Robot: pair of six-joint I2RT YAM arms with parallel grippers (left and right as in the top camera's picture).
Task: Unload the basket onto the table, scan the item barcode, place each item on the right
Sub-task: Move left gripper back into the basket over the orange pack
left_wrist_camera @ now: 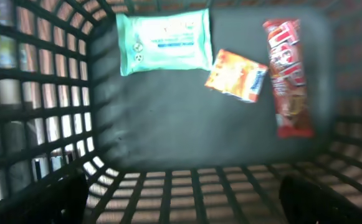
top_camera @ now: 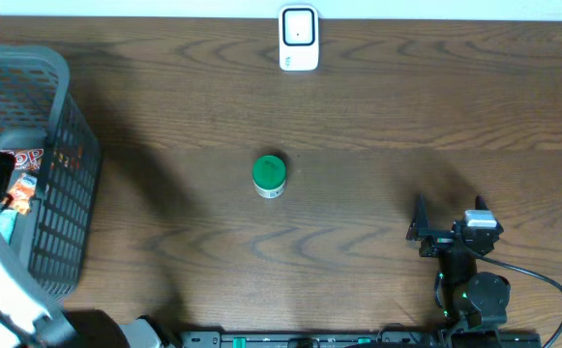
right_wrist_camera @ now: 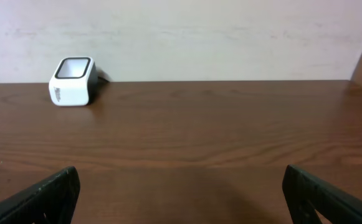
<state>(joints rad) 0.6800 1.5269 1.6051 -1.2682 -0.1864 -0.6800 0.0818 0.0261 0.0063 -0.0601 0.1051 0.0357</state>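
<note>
Candidate items lie flat on the floor of a grey plastic lattice basket (left_wrist_camera: 43,124) at the left end of the brown wooden counter (top_camera: 358,116). They are a mint-green soft pack of wipes (left_wrist_camera: 163,40), a small orange sachet (left_wrist_camera: 235,76) near its corner, and a long red wrapped candy bar (left_wrist_camera: 288,78) just beside the sachet. A small green-lidded jar (top_camera: 269,176) stands alone mid-counter, and it cannot be told which item is meant. The white box-shaped barcode scanner (top_camera: 299,39) sits at the far edge, its dark-rimmed window tilted upward.

Likely hazards:
- A finger may catch on the lattice wall during descent.
- The thin, flat packs may slip from a pinch.
- The sachet and the bar lie close enough that both may be taken together.
- A lifted item may present its barcode away from the window.

The left tool (left_wrist_camera: 182,186) hangs over the basket mouth, pointing down, its fingers spread wide and grasping nothing. The right tool (top_camera: 450,208) hovers well above the near right of the counter, aimed level toward the far wall. It is likewise released and empty.
</note>
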